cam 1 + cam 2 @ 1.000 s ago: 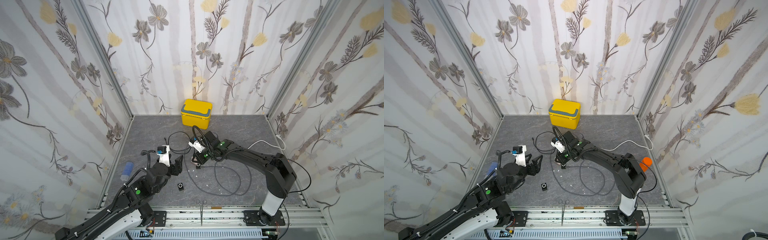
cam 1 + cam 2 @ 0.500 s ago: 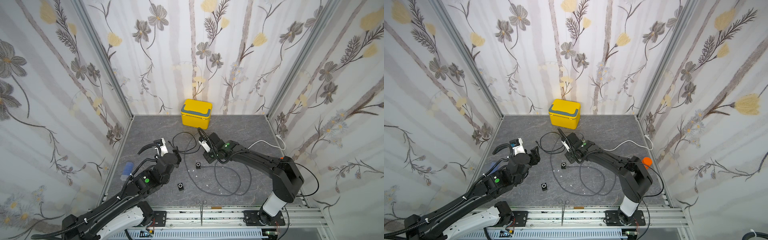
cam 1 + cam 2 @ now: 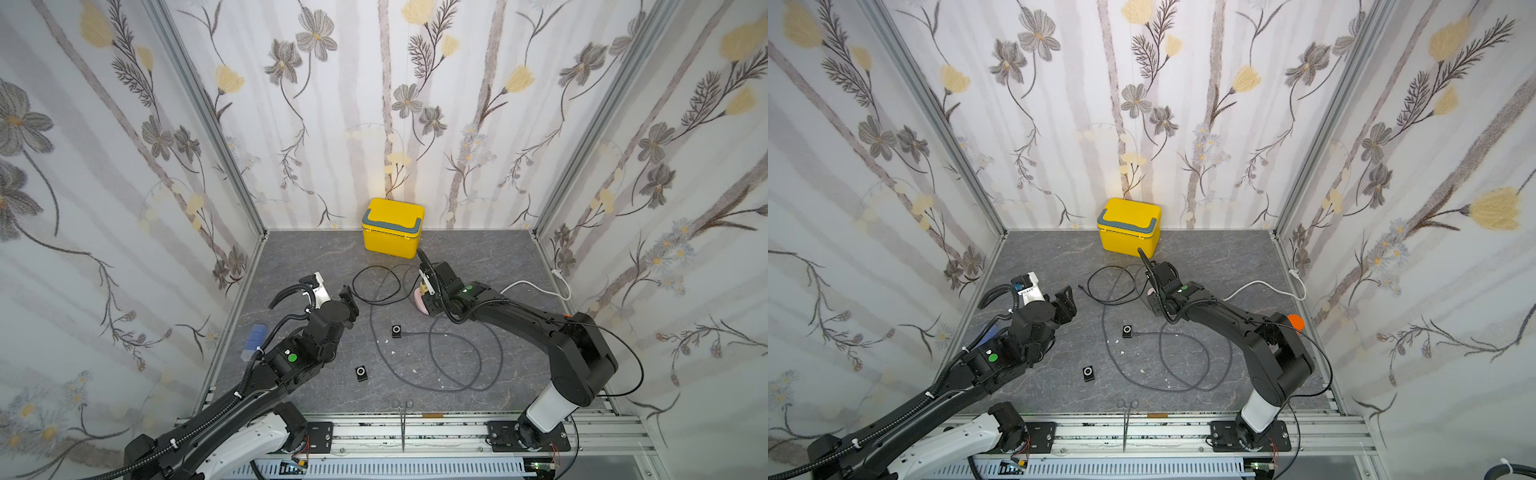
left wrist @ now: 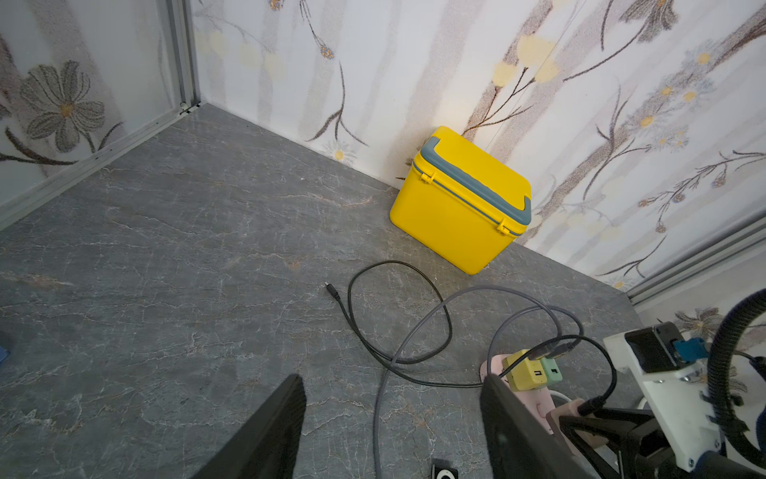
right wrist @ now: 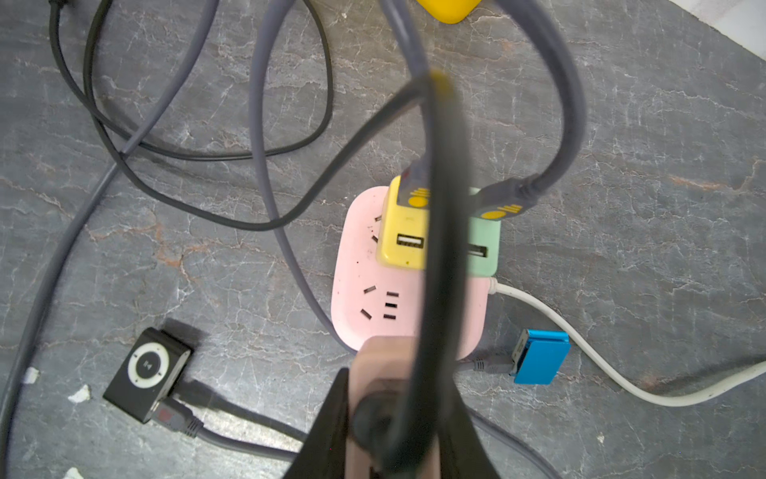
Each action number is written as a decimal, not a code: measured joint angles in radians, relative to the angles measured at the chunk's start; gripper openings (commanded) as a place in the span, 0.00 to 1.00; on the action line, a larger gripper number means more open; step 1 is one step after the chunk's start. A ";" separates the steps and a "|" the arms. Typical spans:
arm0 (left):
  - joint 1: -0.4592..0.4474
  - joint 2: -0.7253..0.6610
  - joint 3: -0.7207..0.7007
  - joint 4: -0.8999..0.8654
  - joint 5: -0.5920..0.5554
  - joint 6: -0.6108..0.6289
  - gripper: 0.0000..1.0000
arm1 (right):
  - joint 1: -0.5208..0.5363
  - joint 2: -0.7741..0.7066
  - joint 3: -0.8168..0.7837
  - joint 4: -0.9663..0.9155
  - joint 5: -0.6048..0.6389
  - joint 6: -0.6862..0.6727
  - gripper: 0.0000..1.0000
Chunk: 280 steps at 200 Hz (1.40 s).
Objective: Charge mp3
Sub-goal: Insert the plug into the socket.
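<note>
**Q:** Which player is waiting for charge, and where?

**A:** The uncabled black mp3 (image 3: 361, 372) is lying flat near the front edge of the surface (image 3: 291, 257), apart from every lead. The second black mp3 (image 3: 397, 330), nearer the middle, and the blue mp3 (image 5: 541, 356) beside the pink power strip (image 5: 360, 269) are each carrying a grey cable (image 5: 232, 439) already, so they are probably being served.

**Q:** What are the right fingers (image 5: 327, 435) doing?

**A:** They are clamping a pink adapter (image 5: 385, 361) with a black cable (image 5: 257, 226) running out of it. The adapter is hanging over the strip's free sockets, next to the yellow adapter (image 5: 404, 249) and green adapter (image 5: 483, 257), presumably for plugging in there. Whether it is touching the strip cannot be told.

**Q:** And the left fingers (image 4: 282, 423)?

**A:** They are standing apart, gripping nothing, over the left half of the surface. They are pointing toward the black cable's free plug (image 4: 330, 289), which is lying between the middle and the back edge, near the yellow box (image 3: 390, 241). Judging by this, they are being kept ready to carry that plug to the uncabled player. A small plug lying flat is calling for a fine pinch.
</note>
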 measured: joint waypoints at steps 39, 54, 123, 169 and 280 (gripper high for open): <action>0.014 0.002 0.000 0.002 0.013 0.000 0.70 | -0.024 0.009 -0.035 0.065 -0.041 0.020 0.00; 0.020 0.003 0.000 0.007 0.023 0.000 0.70 | -0.029 0.017 -0.043 0.084 -0.056 0.029 0.00; 0.033 0.010 0.000 0.020 0.042 0.000 0.70 | -0.042 0.026 -0.106 0.206 -0.077 0.064 0.00; 0.037 0.017 0.000 0.020 0.048 0.000 0.70 | -0.049 0.026 -0.114 0.245 -0.072 0.078 0.00; 0.046 0.064 0.024 0.028 0.064 0.001 0.70 | -0.055 0.021 -0.171 0.338 -0.066 0.100 0.00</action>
